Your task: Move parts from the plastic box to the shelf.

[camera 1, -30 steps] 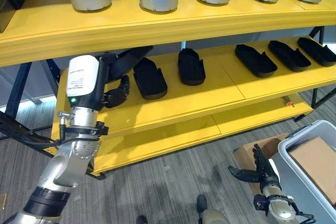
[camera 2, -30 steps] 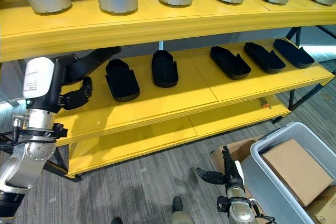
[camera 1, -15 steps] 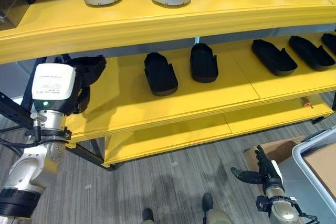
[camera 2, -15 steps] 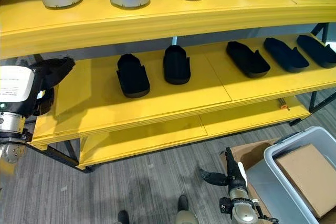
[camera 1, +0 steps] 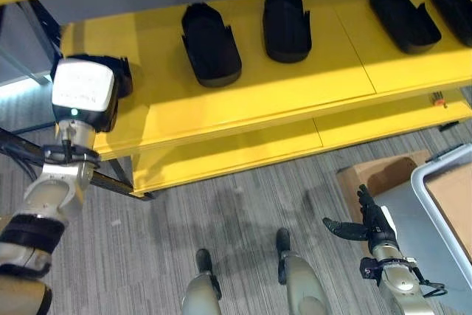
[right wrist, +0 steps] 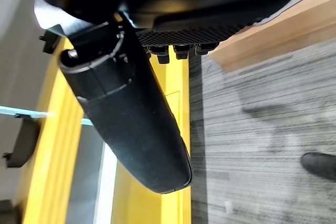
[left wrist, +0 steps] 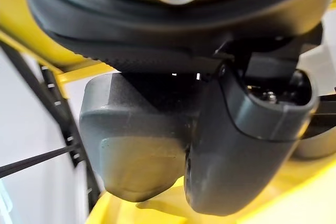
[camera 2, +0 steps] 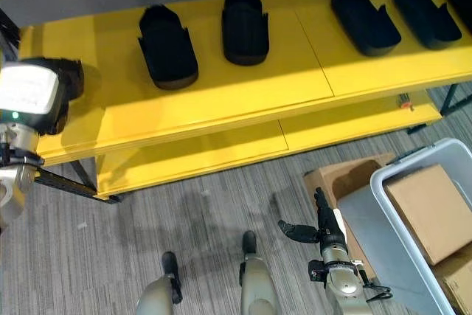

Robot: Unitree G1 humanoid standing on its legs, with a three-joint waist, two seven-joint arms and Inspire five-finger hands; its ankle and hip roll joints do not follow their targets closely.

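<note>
The yellow shelf [camera 1: 295,101] carries several black shoe-shaped parts, such as one [camera 1: 210,42] on the left and one [camera 1: 286,23] beside it. My left hand [camera 1: 122,75] hovers at the left end of this shelf, mostly hidden behind its white-labelled forearm. In the left wrist view its thumb [left wrist: 241,140] presses beside a dark grey part [left wrist: 136,140]. My right hand [camera 1: 369,223] hangs low over the floor with fingers straight and thumb out, holding nothing. The plastic box [camera 2: 391,182] stands at the lower right.
A cardboard box [camera 2: 428,208] lies inside the plastic box. An open cardboard box stands on the grey carpet to its left. More black parts [camera 1: 402,16] sit at the shelf's right end. A lower yellow board [camera 1: 236,167] runs under the shelf.
The camera has tilted down, so the top shelf of silver parts has left view. My left hand moved left along the shelf to its end. The right hand stayed low.
</note>
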